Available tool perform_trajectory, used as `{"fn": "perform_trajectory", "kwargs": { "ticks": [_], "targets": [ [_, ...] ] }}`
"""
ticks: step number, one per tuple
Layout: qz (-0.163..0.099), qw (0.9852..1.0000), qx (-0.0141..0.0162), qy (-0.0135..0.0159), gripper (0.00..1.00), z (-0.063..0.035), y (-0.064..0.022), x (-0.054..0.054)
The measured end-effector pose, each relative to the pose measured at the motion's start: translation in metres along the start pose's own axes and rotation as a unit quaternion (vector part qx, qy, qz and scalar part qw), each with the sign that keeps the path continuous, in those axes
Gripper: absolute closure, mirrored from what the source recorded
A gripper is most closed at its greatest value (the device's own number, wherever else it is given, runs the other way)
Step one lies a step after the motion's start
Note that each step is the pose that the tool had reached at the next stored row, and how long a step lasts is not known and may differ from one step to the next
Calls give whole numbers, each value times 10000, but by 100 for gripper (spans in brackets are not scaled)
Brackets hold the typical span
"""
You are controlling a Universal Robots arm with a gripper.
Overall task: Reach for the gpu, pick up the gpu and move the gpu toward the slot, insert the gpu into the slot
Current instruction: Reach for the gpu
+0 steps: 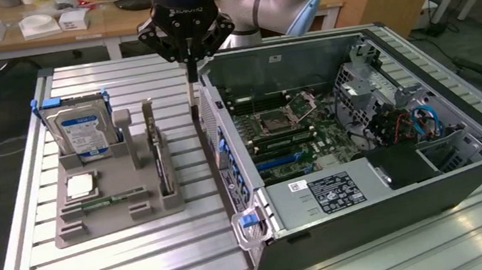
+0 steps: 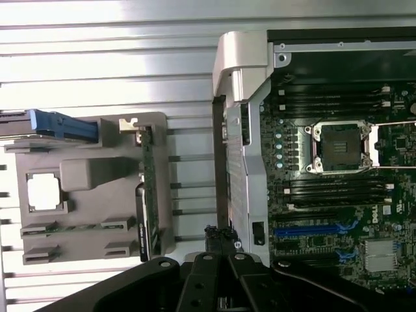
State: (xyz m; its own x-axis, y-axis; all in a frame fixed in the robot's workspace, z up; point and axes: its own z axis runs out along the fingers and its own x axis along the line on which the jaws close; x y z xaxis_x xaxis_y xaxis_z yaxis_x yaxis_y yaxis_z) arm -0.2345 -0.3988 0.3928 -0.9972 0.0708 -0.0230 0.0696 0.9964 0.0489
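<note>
Grey holder carrying gpu, hard drive; case holding motherboard

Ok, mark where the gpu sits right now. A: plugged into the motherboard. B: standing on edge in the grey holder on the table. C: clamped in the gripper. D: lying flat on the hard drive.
B: the gpu stands on edge in the grey holder, while the gripper hangs shut beside the computer case.

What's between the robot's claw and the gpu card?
Nothing but bare table slats, in the exterior view: the shut gripper hangs beside the gpu, apart from it.
</note>
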Motion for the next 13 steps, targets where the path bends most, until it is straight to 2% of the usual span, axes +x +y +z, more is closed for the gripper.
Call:
{"fn": "perform_trajectory", "kwargs": {
  "ticks": [7,13],
  "targets": [
    [-2,10000,-1,0,90,-2,-10,135],
    [-1,10000,-4,5,90,-5,-21,300]
  ]
}}
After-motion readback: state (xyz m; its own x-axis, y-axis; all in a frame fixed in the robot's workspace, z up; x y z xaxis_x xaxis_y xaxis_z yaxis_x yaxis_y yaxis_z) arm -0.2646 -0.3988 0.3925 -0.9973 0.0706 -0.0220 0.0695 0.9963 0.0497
